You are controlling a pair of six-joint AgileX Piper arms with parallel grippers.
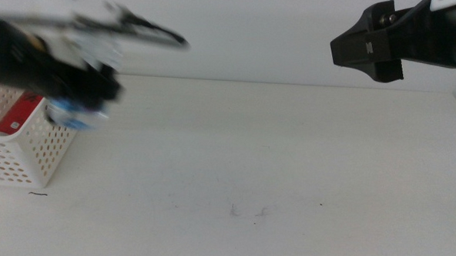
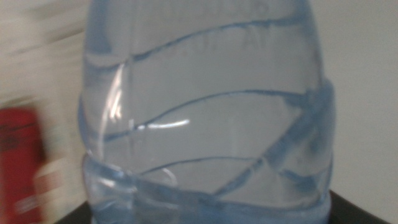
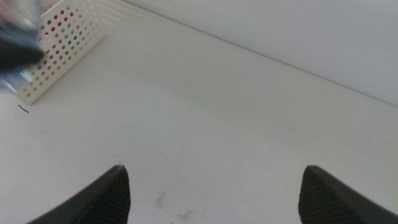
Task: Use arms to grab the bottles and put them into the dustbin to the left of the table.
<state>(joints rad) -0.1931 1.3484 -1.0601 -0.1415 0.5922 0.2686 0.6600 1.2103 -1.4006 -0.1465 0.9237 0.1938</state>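
The clear water bottle (image 2: 205,112) is filling the left wrist view, clamped in the left gripper (image 1: 79,98) at nine o'clock, just above the dustbin (image 1: 19,146) rim. Best released once fully over the opening. At one o'clock, the right gripper (image 3: 214,193) is waiting, jaws apart.

One clear water bottle (image 2: 205,112), one red can (image 2: 20,155), one white perforated basket (image 1: 23,146), two robot arms, one white worktop (image 1: 288,169).
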